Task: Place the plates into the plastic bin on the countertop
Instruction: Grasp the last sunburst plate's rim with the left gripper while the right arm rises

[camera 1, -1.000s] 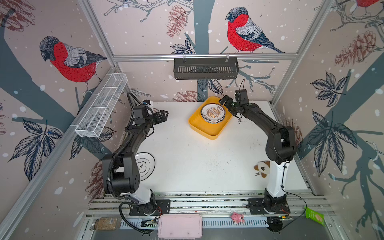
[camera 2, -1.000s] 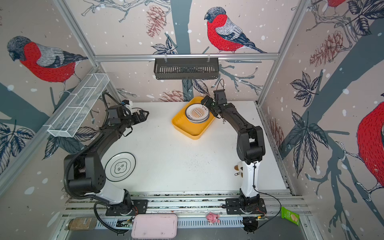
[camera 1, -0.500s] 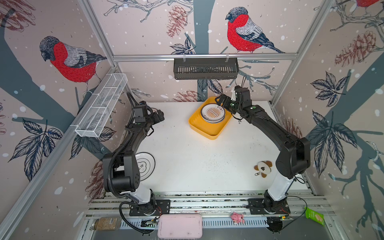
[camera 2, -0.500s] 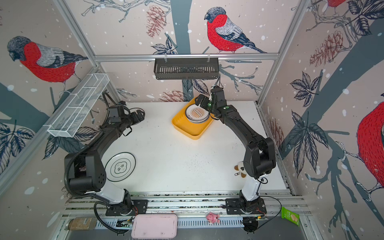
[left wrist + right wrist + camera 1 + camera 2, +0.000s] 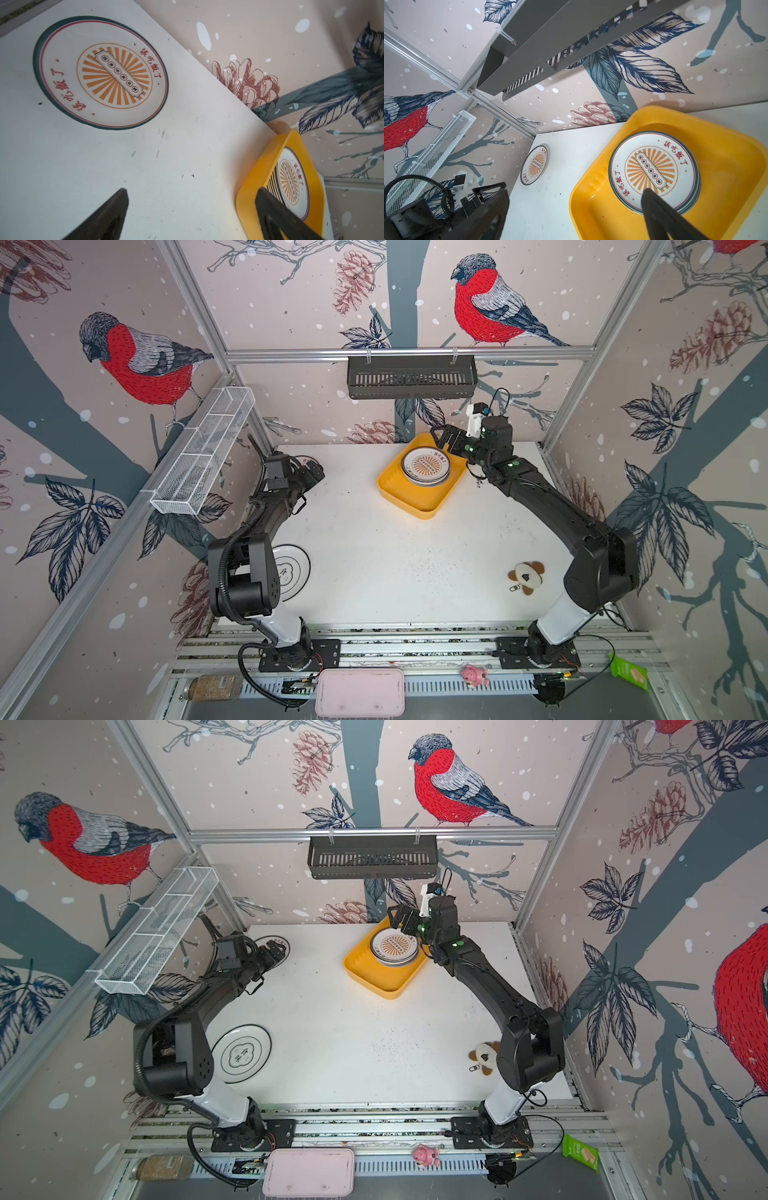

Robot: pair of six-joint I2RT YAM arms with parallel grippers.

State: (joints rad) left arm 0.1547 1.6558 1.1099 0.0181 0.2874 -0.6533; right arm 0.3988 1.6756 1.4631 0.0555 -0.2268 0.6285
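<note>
Left wrist view shows left gripper spread wide, empty; right gripper likewise

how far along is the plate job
Done: a stack of plates sits in the yellow bin, sunburst design on top. In hand: nothing; the right gripper hangs open over the bin's far end, and the left gripper is open at a sunburst plate at far left. To go: that plate and the black-ringed plate at front left.
</note>
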